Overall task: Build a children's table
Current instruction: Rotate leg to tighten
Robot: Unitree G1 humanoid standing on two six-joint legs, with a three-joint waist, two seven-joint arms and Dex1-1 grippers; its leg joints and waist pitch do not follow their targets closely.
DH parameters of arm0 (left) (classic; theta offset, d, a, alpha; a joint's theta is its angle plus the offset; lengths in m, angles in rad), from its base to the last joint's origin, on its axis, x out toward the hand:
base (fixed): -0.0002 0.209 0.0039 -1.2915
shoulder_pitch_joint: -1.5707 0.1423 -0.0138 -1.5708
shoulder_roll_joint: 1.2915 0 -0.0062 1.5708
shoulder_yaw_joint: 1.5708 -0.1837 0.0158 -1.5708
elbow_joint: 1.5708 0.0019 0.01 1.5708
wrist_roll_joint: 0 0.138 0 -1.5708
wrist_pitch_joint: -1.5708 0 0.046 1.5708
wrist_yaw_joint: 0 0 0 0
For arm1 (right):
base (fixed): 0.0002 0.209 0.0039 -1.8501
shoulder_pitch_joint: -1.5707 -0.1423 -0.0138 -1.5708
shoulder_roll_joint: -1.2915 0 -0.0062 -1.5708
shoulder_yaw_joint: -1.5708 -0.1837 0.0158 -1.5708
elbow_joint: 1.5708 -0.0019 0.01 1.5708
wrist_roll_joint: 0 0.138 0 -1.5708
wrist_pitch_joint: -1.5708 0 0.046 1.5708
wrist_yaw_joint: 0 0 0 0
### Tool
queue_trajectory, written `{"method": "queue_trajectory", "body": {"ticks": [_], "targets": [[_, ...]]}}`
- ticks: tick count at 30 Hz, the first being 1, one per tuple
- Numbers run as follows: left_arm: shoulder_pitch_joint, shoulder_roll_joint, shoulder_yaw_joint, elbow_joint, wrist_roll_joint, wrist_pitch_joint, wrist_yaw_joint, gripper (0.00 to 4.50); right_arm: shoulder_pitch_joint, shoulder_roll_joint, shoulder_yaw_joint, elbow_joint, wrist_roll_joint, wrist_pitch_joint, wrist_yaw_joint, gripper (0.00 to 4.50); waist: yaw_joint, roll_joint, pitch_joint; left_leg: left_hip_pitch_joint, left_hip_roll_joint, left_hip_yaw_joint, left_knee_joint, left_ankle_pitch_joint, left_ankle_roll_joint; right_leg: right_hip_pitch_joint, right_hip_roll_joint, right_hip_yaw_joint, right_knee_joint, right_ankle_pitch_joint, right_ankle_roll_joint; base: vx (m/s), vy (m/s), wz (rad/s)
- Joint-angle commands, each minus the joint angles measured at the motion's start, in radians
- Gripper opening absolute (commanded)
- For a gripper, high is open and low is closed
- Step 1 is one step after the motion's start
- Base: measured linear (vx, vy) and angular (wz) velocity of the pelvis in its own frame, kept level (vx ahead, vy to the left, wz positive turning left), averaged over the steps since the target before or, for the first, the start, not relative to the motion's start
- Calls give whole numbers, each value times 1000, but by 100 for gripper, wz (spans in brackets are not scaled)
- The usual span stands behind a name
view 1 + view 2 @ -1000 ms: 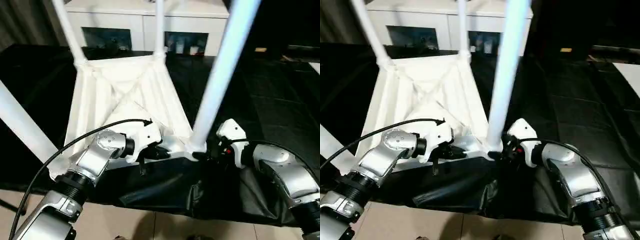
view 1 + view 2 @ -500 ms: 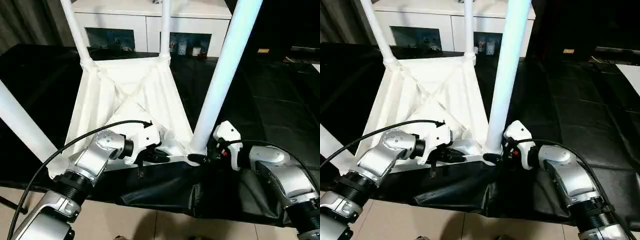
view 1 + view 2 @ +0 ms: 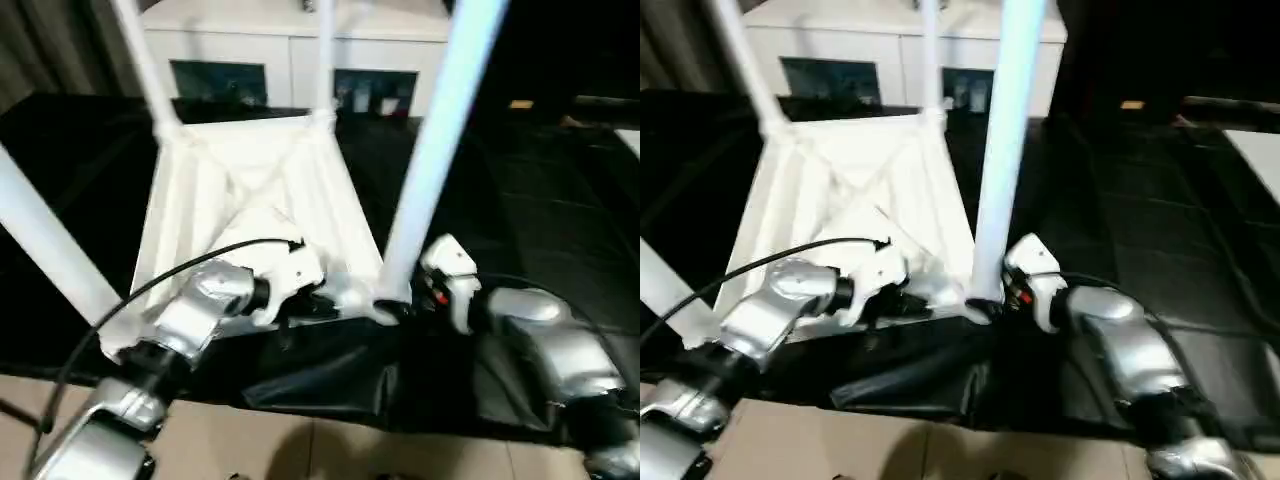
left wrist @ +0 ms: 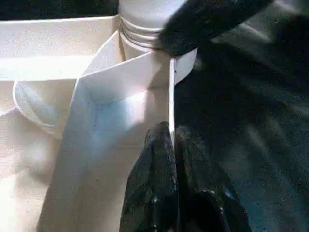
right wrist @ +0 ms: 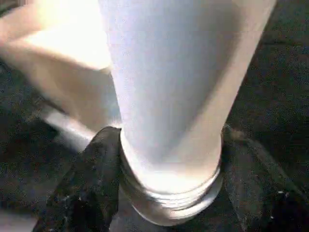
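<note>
The white tabletop (image 3: 250,200) lies upside down on the black-covered work surface (image 3: 560,230), ribbed underside up, with 4 white tube legs rising from its corner sockets. The left gripper (image 4: 171,159) is pinched closed on the thin upright rim wall of the tabletop, 1 black finger on each face, just short of the nearest corner socket (image 4: 145,38). That hold looks meant to keep the light plastic top from sliding or turning while the other arm works.

The right gripper (image 5: 166,179) straddles the base of the near-right leg (image 3: 430,170), its left finger (image 5: 87,183) against the ribbed collar where the tube enters the socket and the other finger at the opposite side. It appears clamped around the leg at its lowest point, probably so that pushing or twisting goes straight into the joint rather than bending the long tube.

Beyond the tabletop stands a white cabinet (image 3: 290,55) with dark glass doors.
</note>
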Motion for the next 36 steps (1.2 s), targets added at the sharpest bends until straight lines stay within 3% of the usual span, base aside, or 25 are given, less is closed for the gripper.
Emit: {"method": "queue_trajectory", "body": {"ticks": [1,9,13,15,17,19,20,21,22,24,28,30,31,32,36], "targets": [[-32,-39,10,39,17,26,88,0,-18,37,-71,74,-42,57,-204,268,-2,-13,-61,11,1,-10,-78,-331,-12,41,-16,18,-83,-464,-143,0,0,0],[-124,-203,62,184,33,65,372,0,-96,252,-155,197,-20,53,-538,267,-18,-7,-65,9,0,-13,-81,-348,1,38,-12,12,-88,-420,-153,0,0,0],[-155,-233,66,244,58,34,439,0,-141,285,-107,254,-98,16,-599,267,-14,-12,-68,10,-3,-11,-79,-345,10,41,-12,13,-88,-397,-151,0,0,0],[-137,-204,55,205,57,30,387,0,-131,268,-104,201,-74,-26,-509,323,-12,-12,-68,5,-2,-11,-80,-333,21,45,-14,13,-86,-379,-153,0,0,0],[-131,-194,50,192,57,36,370,0,-126,261,-99,180,-72,-39,-481,340,-10,-9,-71,3,0,-10,-79,-310,33,48,-15,15,-81,-333,-164,0,0,0],[-115,-166,33,152,61,35,327,0,-114,232,-80,137,-88,-50,-458,356,-14,-11,-73,-14,1,-14,-81,-262,42,63,-15,13,-69,-279,-177,0,0,0],[-104,-154,36,127,52,51,303,0,-107,211,-71,115,-93,-54,-438,365,-14,-10,-75,-15,2,-16,-82,-253,42,64,-16,12,-67,-277,-177,0,0,0],[-89,-135,35,99,45,58,270,0,-98,185,-67,83,-79,-44,-385,373,-15,-8,-77,-14,3,-14,-77,-228,47,60,-17,14,-66,-249,-187,0,0,0],[-86,-131,35,95,45,57,264,0,-96,181,-67,78,-75,-41,-375,373,-10,-5,-77,-3,4,-9,-72,-231,57,53,-17,16,-69,-228,-207,0,0,0],[-41,-73,3,29,43,15,161,0,-57,92,-21,-16,-32,7,-181,400,-7,-7,-79,-10,5,-9,-70,-199,76,61,-15,18,-57,-164,-231,0,0,0],[18,-6,-25,-76,1,-9,11,0,1,-33,25,-121,-5,17,22,407,3,-4,-78,-3,12,-6,-66,-153,115,59,-14,21,-45,-56,-285,0,0,0],[80,71,-59,-186,-65,-53,-169,0,67,-160,56,-200,30,-40,223,407,11,-5,-76,0,16,-7,-69,-194,110,62,-16,21,-48,-96,-283,0,0,0],[81,72,-60,-187,-66,-54,-172,0,68,-162,56,-201,31,-41,226,407,13,-8,-74,-1,18,-6,-71,-201,107,61,-17,23,-49,-111,-278,0,0,0],[100,108,-78,-232,-82,-43,-240,0,92,-211,65,-223,48,-40,302,407,18,-3,-72,5,20,-4,-72,-230,98,54,-16,25,-52,-142,-276,0,0,0],[119,135,-83,-281,-97,-12,-293,0,115,-272,83,-237,56,-38,395,407,34,-4,-63,20,23,2,-79,-297,53,36,-12,29,-63,-252,-244,0,0,0]]}}
